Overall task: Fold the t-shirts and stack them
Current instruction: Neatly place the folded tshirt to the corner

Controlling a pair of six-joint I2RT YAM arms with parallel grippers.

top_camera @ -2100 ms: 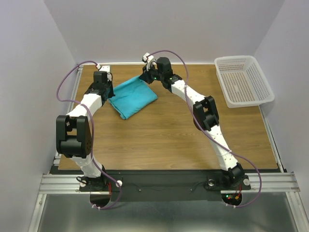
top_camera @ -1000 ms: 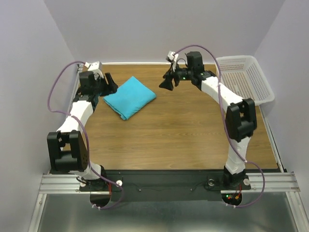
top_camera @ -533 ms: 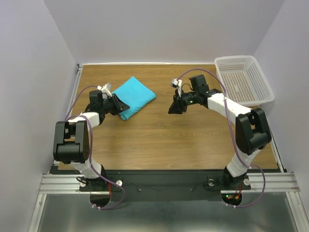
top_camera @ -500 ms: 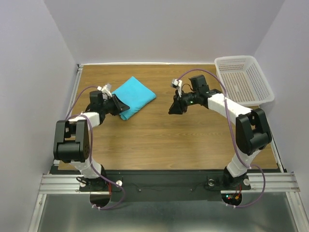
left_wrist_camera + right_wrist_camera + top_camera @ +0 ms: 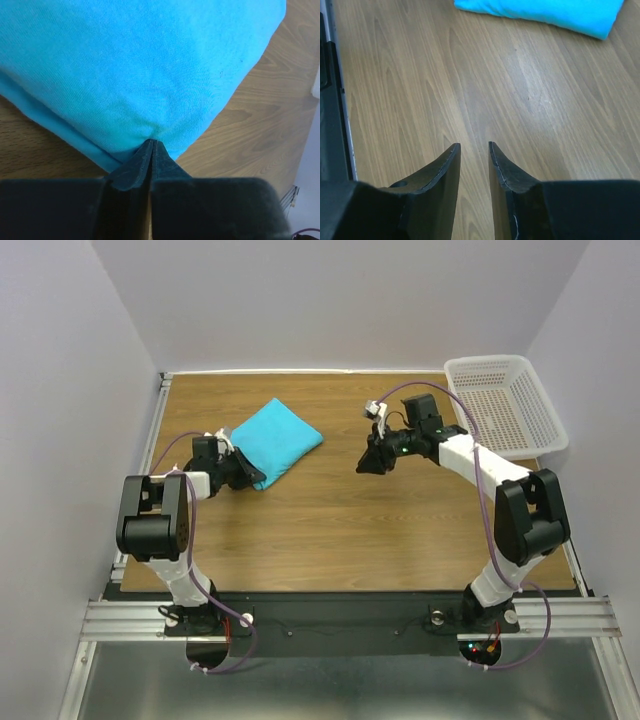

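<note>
left gripper (image 5: 247, 474): jaws together at the near corner of the t-shirt (image 5: 275, 438); fabric puckers at the tips, reads as a pinch
right gripper (image 5: 372, 462): narrow gap, nothing between, over bare table (image 5: 330, 530)
t-shirt: folded, flat, far-left of table, diagonal to its edges
key relation: bundle extends from left gripper toward far-right; right gripper is well apart on its right
nearer arm: left, touching
judgement: any pull is led from that corner
</note>
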